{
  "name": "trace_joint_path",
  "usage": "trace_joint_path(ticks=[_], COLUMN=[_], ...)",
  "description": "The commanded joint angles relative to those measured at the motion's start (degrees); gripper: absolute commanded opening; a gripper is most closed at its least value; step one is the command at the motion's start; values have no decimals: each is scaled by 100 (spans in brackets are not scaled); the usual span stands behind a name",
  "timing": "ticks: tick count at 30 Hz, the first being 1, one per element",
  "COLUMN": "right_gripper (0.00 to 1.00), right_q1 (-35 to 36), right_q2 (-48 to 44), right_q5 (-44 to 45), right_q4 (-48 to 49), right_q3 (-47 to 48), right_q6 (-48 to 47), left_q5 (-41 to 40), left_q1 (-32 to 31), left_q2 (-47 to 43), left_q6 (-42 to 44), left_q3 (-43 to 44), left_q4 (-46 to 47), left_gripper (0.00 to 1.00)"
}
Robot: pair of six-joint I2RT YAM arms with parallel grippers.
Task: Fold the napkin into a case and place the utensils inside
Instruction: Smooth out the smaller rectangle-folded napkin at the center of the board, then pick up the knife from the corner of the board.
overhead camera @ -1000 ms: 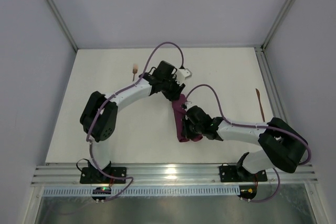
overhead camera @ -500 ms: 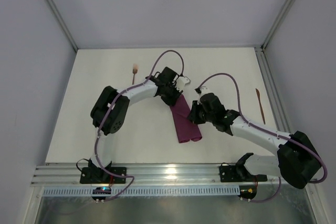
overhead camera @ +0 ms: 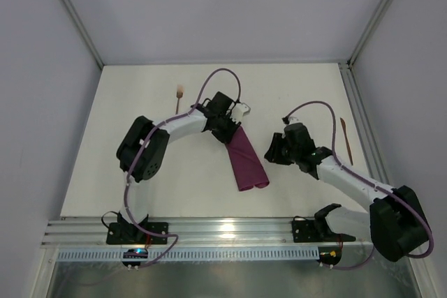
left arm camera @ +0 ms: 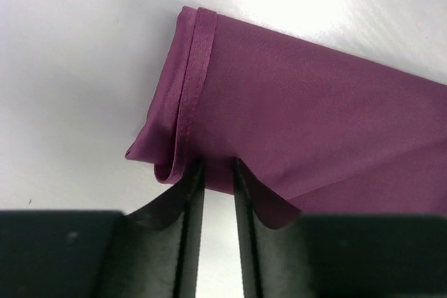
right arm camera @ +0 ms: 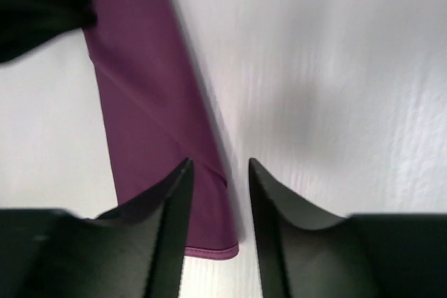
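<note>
The left arm [overhead camera: 174,124] reached forward from its base, elbow folded out to the left and forearm angled toward the table's middle. The left gripper [left arm camera: 218,165] had its jaws nearly together, not pinching but opening at the far end of the napkin [left arm camera: 307,116]. The right arm [overhead camera: 353,181] stretched low and diagonally inward. The right gripper [right arm camera: 216,167] pointed left, jaws parted and holding nothing.

Folded napkin [left arm camera: 300,116] flat on white table [left arm camera: 70,68], hemmed end upper left; left gripper [left arm camera: 216,165] tips narrowly apart at its near edge.
</note>
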Motion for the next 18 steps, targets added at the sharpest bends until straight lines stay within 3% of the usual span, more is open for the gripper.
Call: trace_joint_path(ticks=[1,3,4,5,8,12,15,18], right_gripper=[45,59,67,71,73,73,73,73], right_q1=[-1031,-1639,-2286,-2615,-3921,-5128,-5648,-5738], right_q2=[-352,-335,-309,-248,252,1210,2045,2635], right_q5=[-160,-265,-284,-249,-222,-126,-284,-293], right_q4=[-379,-625,-661,-731,-890,-1092,-1494,-1681], right_q3=[938,1368,1475,1581,1994,2468,2871,3023], right_q6=[-657,-956,-1053,-1150,-1414,-1590,-1801,-1995], left_q5=[-174,-140,-113,-78,115,308,440,581], left_q1=[69,78,69,69,78,122,297,666], left_q2=[-490,-631,-753,-807,-956,-1184,-1526,-1904], left_q6=[-228,-272,-298,-325,-448,-501,-387,-290], left_q3=[-9,140,228,316,702,949,757,388], left_q4=[-84,-67,-67,-101,-224,-611,-752,-936], left_gripper=[27,35,38,39,42,44,46,47])
